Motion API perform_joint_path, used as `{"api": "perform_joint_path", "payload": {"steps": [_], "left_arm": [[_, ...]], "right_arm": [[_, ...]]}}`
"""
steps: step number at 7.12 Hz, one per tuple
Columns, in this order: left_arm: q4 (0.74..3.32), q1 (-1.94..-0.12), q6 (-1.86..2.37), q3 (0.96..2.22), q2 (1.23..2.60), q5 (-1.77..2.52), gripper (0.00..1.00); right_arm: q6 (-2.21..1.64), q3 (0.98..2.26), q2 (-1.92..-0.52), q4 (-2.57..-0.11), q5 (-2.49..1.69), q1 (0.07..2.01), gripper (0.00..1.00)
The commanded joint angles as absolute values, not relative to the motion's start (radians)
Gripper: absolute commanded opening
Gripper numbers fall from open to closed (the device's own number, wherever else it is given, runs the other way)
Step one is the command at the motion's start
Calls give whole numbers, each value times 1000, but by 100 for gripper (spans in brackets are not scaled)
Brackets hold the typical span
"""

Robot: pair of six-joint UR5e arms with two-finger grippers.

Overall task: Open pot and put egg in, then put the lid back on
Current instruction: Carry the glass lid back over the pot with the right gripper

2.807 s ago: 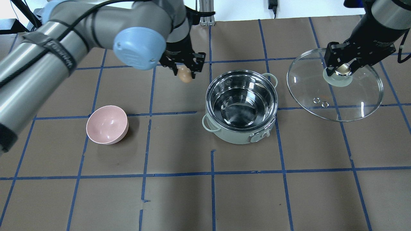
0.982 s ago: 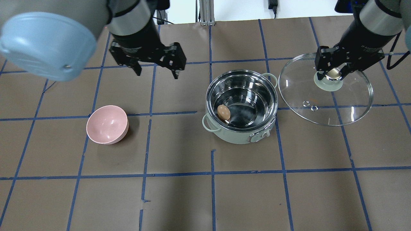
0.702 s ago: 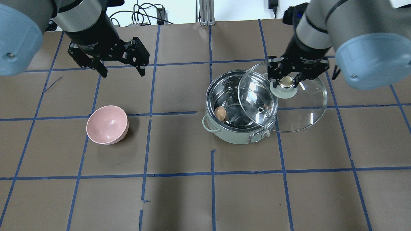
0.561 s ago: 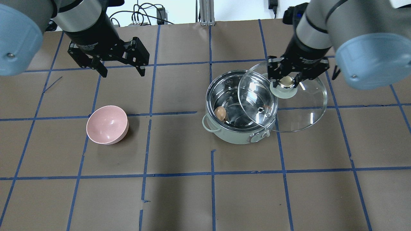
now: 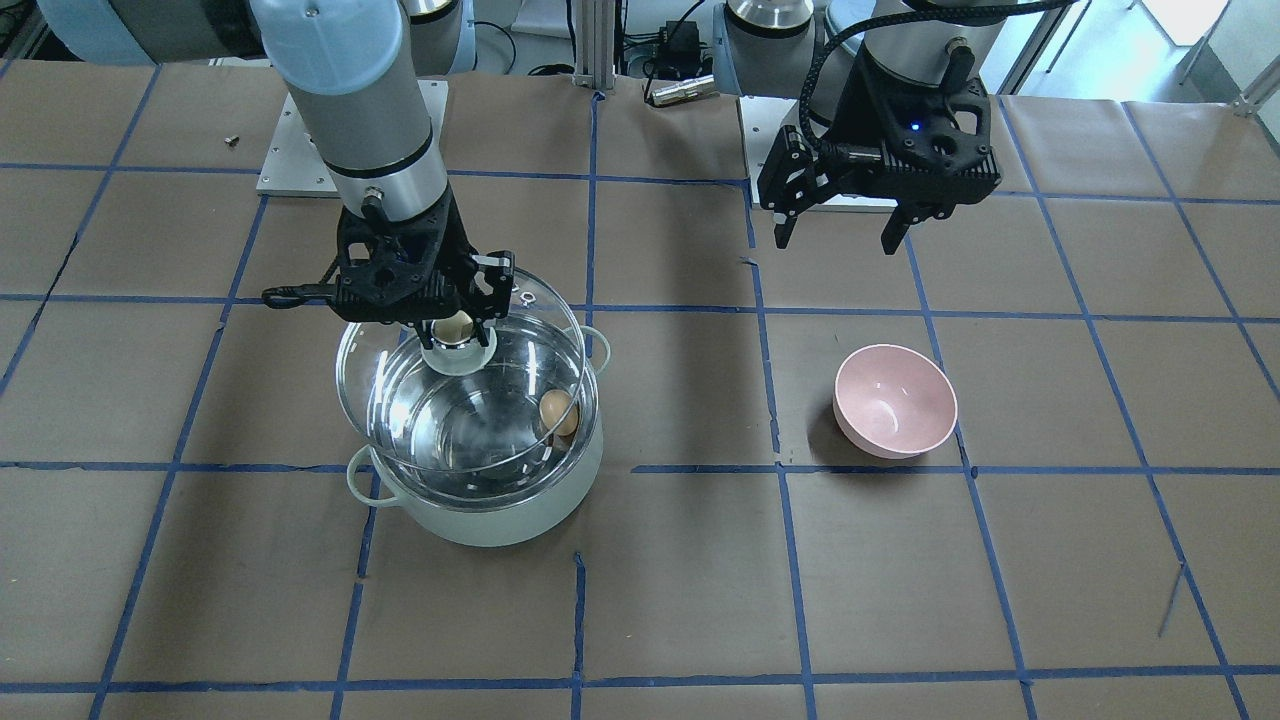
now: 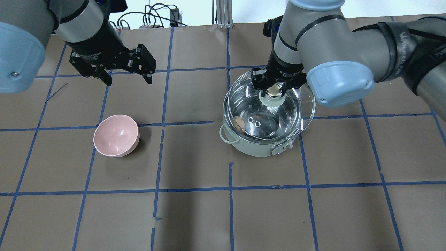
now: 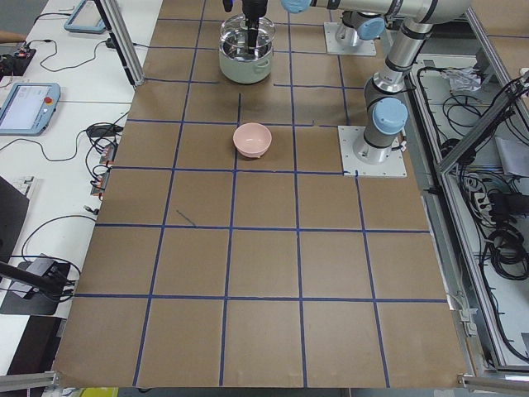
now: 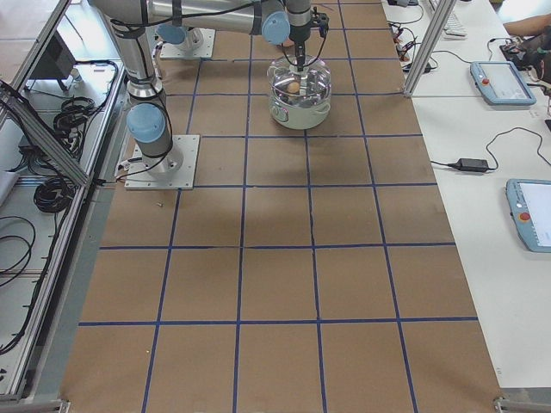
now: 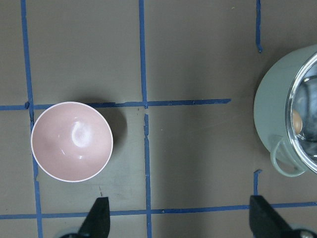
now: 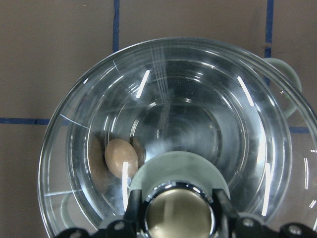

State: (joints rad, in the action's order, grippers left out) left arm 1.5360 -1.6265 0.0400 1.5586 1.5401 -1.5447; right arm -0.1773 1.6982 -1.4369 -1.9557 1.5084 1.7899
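Observation:
The mint-green pot point(image 6: 259, 149) stands at mid-table, and the brown egg point(image 6: 238, 121) lies inside it by the left wall. The egg also shows in the front view point(image 5: 557, 411) and the right wrist view point(image 10: 120, 156). My right gripper point(image 6: 274, 91) is shut on the knob of the glass lid point(image 6: 302, 112). It holds the lid just above the pot's mouth, a little off centre, with the rim jutting past the pot's right side. My left gripper point(image 6: 129, 82) is open and empty, high over the table to the far left of the pot.
A pink bowl point(image 6: 116, 135) sits empty left of the pot, below and in front of the left gripper; it also shows in the left wrist view point(image 9: 72, 141). Blue tape lines grid the brown table.
The egg, held by the left gripper earlier, now lies in the pot. The right arm has carried the lid leftward from beside the pot to over its mouth. The left gripper drew back left, open.

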Motion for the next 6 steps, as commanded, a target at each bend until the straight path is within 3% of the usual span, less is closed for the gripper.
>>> {"api": "perform_joint_path", "payload": {"steps": [1,6], "left_arm": [[1536,-1626,40,1560,1539,-1542,100],[1536,-1628,37,1560,1539,-1542,100]], "right_arm": [[-169,1704,-1411,-2002,1508,1812,28],[-42,1730,-1404,-2022,1509,1787,28]]}}
